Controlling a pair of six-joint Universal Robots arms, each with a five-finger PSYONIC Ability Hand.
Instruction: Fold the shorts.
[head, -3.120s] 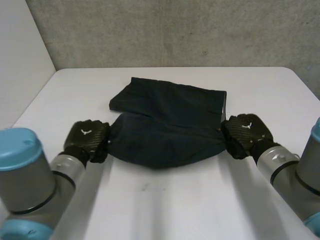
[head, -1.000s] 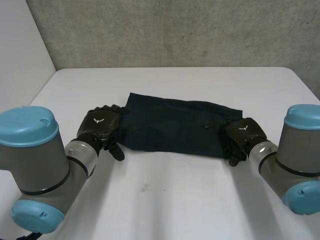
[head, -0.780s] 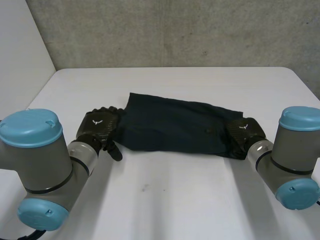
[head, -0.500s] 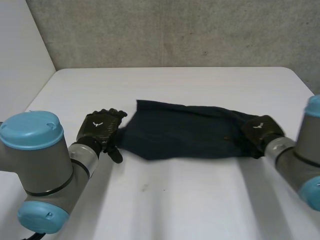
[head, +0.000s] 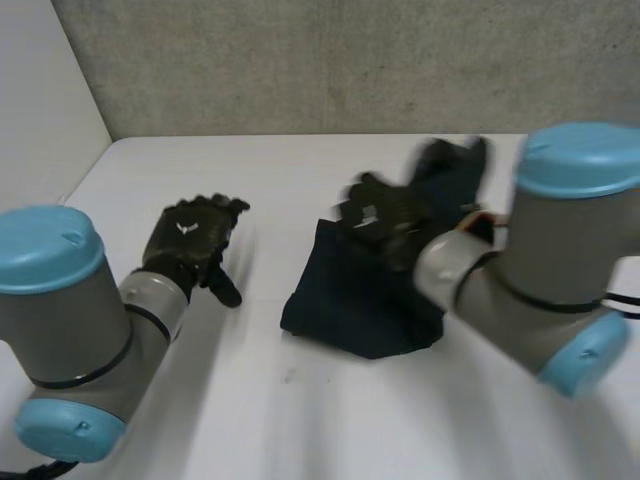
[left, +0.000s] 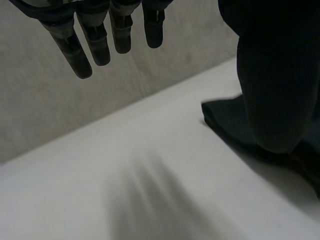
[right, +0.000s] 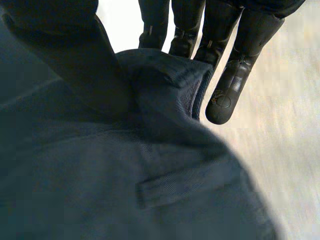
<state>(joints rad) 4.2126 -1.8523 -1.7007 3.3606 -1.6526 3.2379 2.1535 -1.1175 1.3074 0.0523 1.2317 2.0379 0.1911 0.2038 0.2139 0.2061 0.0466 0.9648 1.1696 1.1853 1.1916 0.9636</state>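
Navy shorts (head: 355, 305): bunched on the white tabletop (head: 300, 420) right of centre, one end raised off the surface, the rest in a loose heap beneath the right arm.
Right hand (head: 385, 215): clamped on the raised end; in the right wrist view, thumb on one face and fingers (right: 225, 95) on the other face of a thick hemmed edge, pinching it.
Left hand (head: 195, 240): empty, fingers (left: 95, 42) straight and spread, well apart from the shorts, over the tabletop's left side.
Step in hand: by the look of it, a crosswise fold, bringing the held end over toward the far end.
Doing it well: probably best to hold the pinch firm, carry the end high enough to clear the lower layer, lay edge on edge, and release only once flat.
Left hand's part: likely to pin the lying end against sliding.
Risk: skewed or doubled layers from the heap travelling along with the carried end.
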